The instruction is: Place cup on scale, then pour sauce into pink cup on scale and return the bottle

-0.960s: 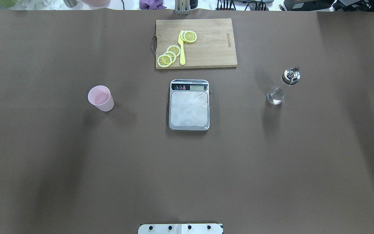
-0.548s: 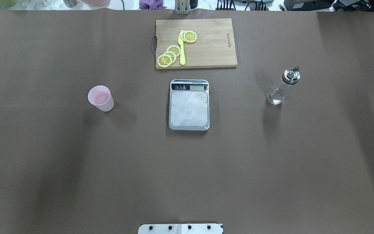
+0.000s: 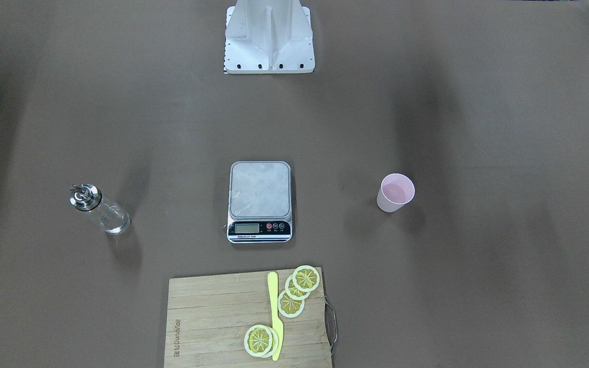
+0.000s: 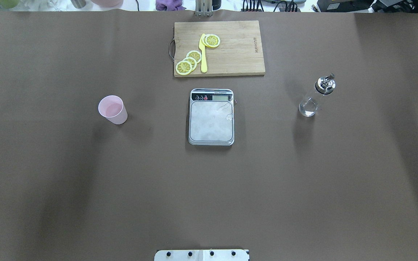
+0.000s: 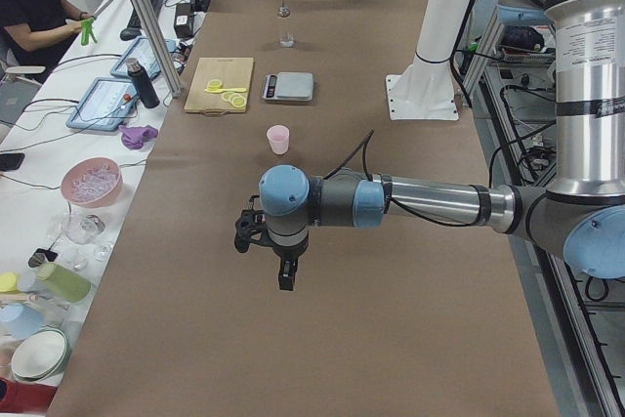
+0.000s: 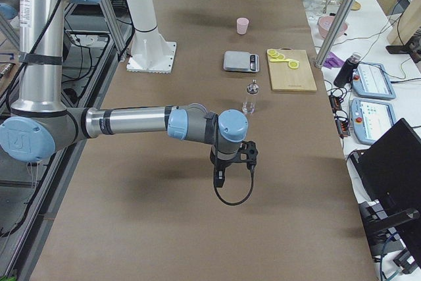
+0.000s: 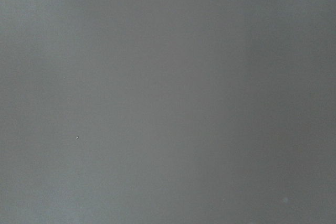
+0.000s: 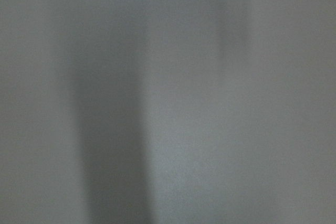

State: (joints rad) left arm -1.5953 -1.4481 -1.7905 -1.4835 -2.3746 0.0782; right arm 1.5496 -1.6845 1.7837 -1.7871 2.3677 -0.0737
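In the overhead view the cup (image 4: pixel 112 109) is set left of centre, the bottle (image 4: pixel 314 99) right and the scale (image 4: pixel 211 121) between, probably so that each arm gets one. Whether the left pincer (image 5: pixel 262 241) or right pincer (image 6: pixel 233 161) is apart cannot be told.

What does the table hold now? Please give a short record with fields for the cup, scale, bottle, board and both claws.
scale: middle of the table, platform bare
cup: upright, on the robot's left of the scale, apart from it
bottle: upright, on the scale's other side, apart from it
board: beyond the scale, bearing lemon slices and a yellow knife
left claw: over bare table; open or shut unclear
right claw: likewise
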